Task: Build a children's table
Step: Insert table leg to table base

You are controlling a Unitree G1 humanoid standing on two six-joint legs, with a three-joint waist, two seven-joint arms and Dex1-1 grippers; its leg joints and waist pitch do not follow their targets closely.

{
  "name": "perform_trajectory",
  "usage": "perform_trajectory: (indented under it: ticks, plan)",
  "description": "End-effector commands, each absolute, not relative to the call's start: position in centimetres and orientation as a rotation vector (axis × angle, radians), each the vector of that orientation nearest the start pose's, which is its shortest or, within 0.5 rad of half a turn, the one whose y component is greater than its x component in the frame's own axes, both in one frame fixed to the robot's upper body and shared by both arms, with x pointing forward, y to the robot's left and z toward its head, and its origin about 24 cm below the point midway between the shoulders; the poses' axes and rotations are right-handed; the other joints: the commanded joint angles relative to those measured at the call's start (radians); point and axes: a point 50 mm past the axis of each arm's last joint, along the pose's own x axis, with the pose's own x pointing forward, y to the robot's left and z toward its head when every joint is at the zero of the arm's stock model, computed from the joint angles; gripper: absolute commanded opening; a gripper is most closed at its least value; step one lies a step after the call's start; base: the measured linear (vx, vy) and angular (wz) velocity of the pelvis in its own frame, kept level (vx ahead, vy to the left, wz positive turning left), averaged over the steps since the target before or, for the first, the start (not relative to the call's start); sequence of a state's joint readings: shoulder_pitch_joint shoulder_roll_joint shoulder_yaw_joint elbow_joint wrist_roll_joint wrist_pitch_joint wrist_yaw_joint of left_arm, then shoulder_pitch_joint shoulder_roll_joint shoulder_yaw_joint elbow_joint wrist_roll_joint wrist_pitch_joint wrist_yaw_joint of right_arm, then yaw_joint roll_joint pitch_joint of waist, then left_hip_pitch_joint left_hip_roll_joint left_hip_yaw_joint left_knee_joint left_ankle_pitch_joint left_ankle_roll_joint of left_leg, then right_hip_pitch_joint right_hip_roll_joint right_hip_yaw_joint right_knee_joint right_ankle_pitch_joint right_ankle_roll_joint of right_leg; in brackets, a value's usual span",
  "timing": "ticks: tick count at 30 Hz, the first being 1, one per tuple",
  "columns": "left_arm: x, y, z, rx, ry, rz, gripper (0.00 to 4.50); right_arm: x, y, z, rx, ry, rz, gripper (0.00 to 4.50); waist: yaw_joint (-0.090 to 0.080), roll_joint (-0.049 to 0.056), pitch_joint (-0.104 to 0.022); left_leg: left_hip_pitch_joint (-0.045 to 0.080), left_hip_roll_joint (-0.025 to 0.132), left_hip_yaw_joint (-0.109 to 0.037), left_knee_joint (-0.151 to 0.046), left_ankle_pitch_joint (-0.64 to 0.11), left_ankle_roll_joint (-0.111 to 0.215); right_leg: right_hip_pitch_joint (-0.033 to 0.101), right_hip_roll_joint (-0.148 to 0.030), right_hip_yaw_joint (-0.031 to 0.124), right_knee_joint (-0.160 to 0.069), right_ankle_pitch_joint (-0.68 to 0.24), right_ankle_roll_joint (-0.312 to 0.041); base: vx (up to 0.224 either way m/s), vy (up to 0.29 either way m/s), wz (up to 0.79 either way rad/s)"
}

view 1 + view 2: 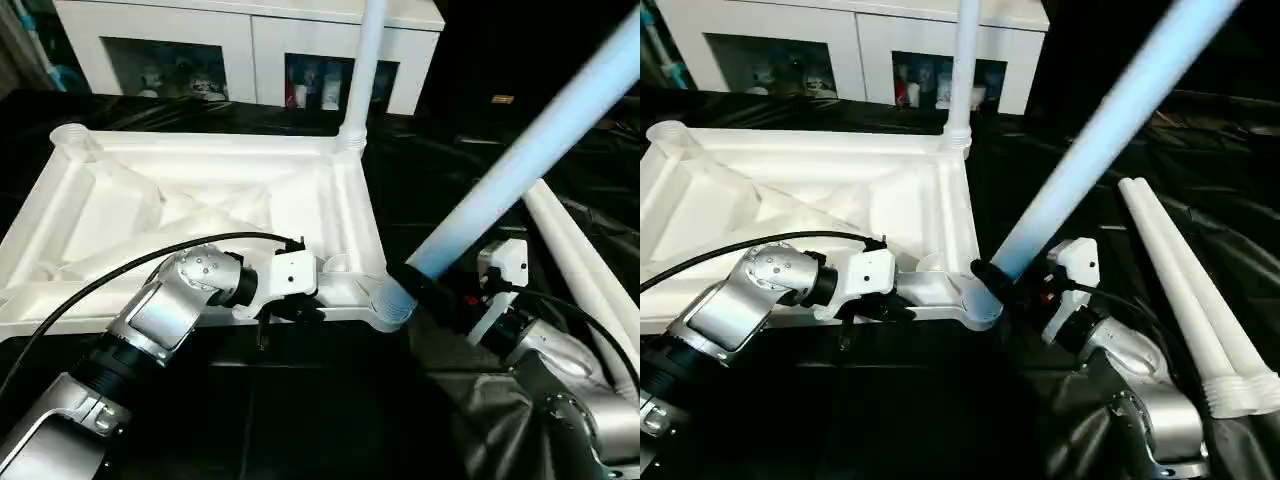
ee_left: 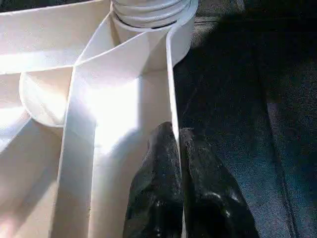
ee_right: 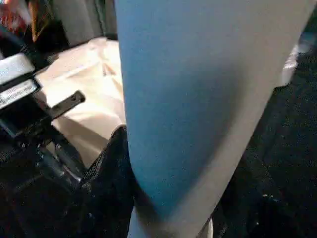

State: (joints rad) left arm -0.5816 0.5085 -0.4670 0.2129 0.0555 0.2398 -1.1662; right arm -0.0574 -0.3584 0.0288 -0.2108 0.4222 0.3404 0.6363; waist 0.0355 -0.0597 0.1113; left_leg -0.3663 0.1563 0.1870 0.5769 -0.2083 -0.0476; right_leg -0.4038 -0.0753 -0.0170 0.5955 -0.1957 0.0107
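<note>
Tabletop, white plastic, lies upside down on the black cloth, ribbed X-braced underside facing up. All positions below are given relative to this tabletop.

Left gripper: the two black fingers are clenched on the thin wall of the tabletop's near long rim, one finger inside the rim and one outside, close to the near right corner socket.

Right gripper: the fingers are grasping a white tube leg at its lower end, just above the near right corner socket. The leg tilts up and away to the right, its foot end meeting that socket; whether it is fully seated cannot be told.

A second leg stands upright in the far right corner socket. The far left corner socket is unfilled.

Two further legs lie side by side on the cloth, well apart from the tabletop's right edge.

A white cabinet with glass doors stands beyond the far rim.
</note>
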Motion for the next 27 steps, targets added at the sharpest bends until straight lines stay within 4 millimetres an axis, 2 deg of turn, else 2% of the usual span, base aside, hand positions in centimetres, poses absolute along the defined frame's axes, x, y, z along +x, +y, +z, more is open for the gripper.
perform_trajectory:
  ticks: [1,2,4,5,6,9,11,13,14,17,19,20,21,22,23,24,25,26,27]
  plan:
    - [30.5,12.2,8.1,0.771,0.446,-1.346,0.00,23.4,-14.9,4.8,0.066,0.315,0.845,1.83,0.000,0.004,-0.043,0.013,0.077,-0.027,-0.087,-0.212,0.017,0.020,-0.072,0.046,-0.079,-0.296,-0.191,0.000,0.000,0.00]
    - [30.4,12.2,8.1,0.772,0.447,-1.346,0.00,23.4,-14.9,4.8,0.059,0.320,0.856,1.83,-0.001,-0.002,-0.047,0.013,0.077,-0.027,-0.085,-0.202,0.022,0.022,-0.073,0.045,-0.076,-0.288,-0.195,0.000,0.000,0.00]
    - [30.3,12.2,7.9,0.773,0.450,-1.348,0.00,23.4,-14.7,4.9,0.047,0.333,0.884,1.83,-0.002,-0.008,-0.050,0.011,0.077,-0.026,-0.085,-0.190,0.026,0.024,-0.072,0.044,-0.076,-0.276,-0.195,0.000,0.000,0.00]
    - [30.3,12.2,7.9,0.773,0.450,-1.349,0.00,23.4,-14.7,4.9,0.046,0.334,0.888,1.83,-0.001,-0.005,-0.050,0.013,0.078,-0.027,-0.085,-0.190,0.025,0.022,-0.072,0.044,-0.075,-0.272,-0.195,0.000,0.000,0.00]
    - [30.2,12.1,7.8,0.775,0.449,-1.352,0.00,23.4,-14.5,5.0,0.037,0.347,0.923,1.83,-0.002,-0.010,-0.054,0.013,0.078,-0.027,-0.084,-0.187,0.023,0.025,-0.071,0.042,-0.073,-0.257,-0.196,0.000,0.000,0.00]
    - [30.1,12.0,7.7,0.776,0.445,-1.357,0.00,23.5,-14.5,5.0,0.027,0.357,0.949,1.83,-0.002,-0.015,-0.057,0.013,0.078,-0.027,-0.082,-0.175,0.025,0.026,-0.071,0.042,-0.069,-0.226,-0.201,0.000,0.000,0.00]
    - [30.0,11.7,7.7,0.777,0.437,-1.365,0.00,23.5,-14.6,5.1,0.040,0.372,0.979,1.83,-0.003,-0.024,-0.059,0.014,0.079,-0.026,-0.081,-0.173,0.031,0.027,-0.072,0.042,-0.067,-0.216,-0.204,0.000,0.000,0.00]
    - [29.9,11.6,7.7,0.777,0.436,-1.367,0.00,23.5,-14.6,5.1,0.044,0.375,0.984,1.83,-0.002,-0.025,-0.062,0.016,0.079,-0.024,-0.079,-0.167,0.033,0.027,-0.071,0.042,-0.067,-0.200,-0.207,0.000,0.000,0.00]
    - [29.9,11.5,7.7,0.780,0.430,-1.372,0.00,23.6,-14.8,5.1,0.055,0.378,0.984,1.83,-0.001,-0.033,-0.064,0.016,0.079,-0.024,-0.077,-0.156,0.038,0.027,-0.071,0.042,-0.064,-0.184,-0.210,0.000,0.000,0.00]
    - [29.9,11.2,7.8,0.784,0.415,-1.387,0.00,23.5,-15.2,4.8,0.078,0.380,0.988,1.83,0.000,-0.035,-0.066,0.017,0.080,-0.020,-0.075,-0.143,0.042,0.028,-0.069,0.040,-0.062,-0.157,-0.216,0.000,0.000,0.00]
    - [29.8,10.9,7.8,0.794,0.409,-1.410,0.00,23.4,-15.5,4.6,0.094,0.380,0.991,1.83,0.001,-0.032,-0.067,0.018,0.080,-0.018,-0.074,-0.143,0.041,0.028,-0.068,0.040,-0.060,-0.143,-0.221,0.000,0.000,0.00]
    - [29.6,10.6,7.9,0.813,0.405,-1.455,0.00,23.1,-15.8,4.1,0.111,0.385,1.002,1.83,0.003,-0.020,-0.068,0.020,0.081,-0.018,-0.073,-0.146,0.039,0.027,-0.068,0.041,-0.060,-0.127,-0.228,0.000,0.000,0.00]
    - [29.5,10.5,7.9,0.820,0.404,-1.473,0.00,23.0,-15.9,3.9,0.118,0.388,1.007,1.83,0.003,-0.024,-0.068,0.020,0.081,-0.016,-0.072,-0.150,0.039,0.027,-0.068,0.040,-0.060,-0.118,-0.230,0.000,0.000,0.00]
    - [29.5,10.4,7.9,0.825,0.403,-1.490,0.00,22.8,-16.0,3.8,0.126,0.391,1.015,1.83,0.005,-0.021,-0.067,0.021,0.081,-0.016,-0.073,-0.155,0.038,0.028,-0.066,0.040,-0.059,-0.108,-0.234,0.000,0.000,0.00]
    - [29.5,10.4,7.9,0.825,0.403,-1.490,0.00,22.8,-16.0,3.8,0.126,0.391,1.015,1.83,0.006,-0.024,-0.068,0.021,0.081,-0.015,-0.072,-0.153,0.039,0.029,-0.066,0.040,-0.059,-0.101,-0.236,0.000,0.000,0.00]
    - [29.3,10.3,7.9,0.840,0.405,-1.529,0.00,22.5,-16.1,3.5,0.135,0.396,1.031,1.83,0.010,-0.016,-0.067,0.022,0.081,-0.016,-0.073,-0.148,0.037,0.030,-0.066,0.040,-0.056,-0.082,-0.241,0.000,0.000,0.00]
    - [29.2,10.2,7.9,0.847,0.409,-1.552,0.00,22.3,-16.2,3.4,0.137,0.399,1.042,1.83,0.010,-0.015,-0.067,0.022,0.081,-0.016,-0.073,-0.148,0.036,0.031,-0.066,0.039,-0.055,-0.073,-0.243,0.000,0.000,0.00]
    - [29.2,10.2,7.9,0.848,0.409,-1.554,0.00,22.3,-16.2,3.4,0.136,0.400,1.044,1.83,0.012,-0.018,-0.066,0.021,0.082,-0.016,-0.073,-0.153,0.036,0.032,-0.065,0.039,-0.055,-0.071,-0.246,0.000,0.000,0.00]
    - [29.1,10.1,8.0,0.856,0.410,-1.574,0.00,22.1,-16.3,3.3,0.133,0.404,1.060,1.83,0.014,-0.009,-0.064,0.021,0.081,-0.017,-0.075,-0.161,0.033,0.032,-0.066,0.039,-0.055,-0.074,-0.247,0.000,0.000,0.00]
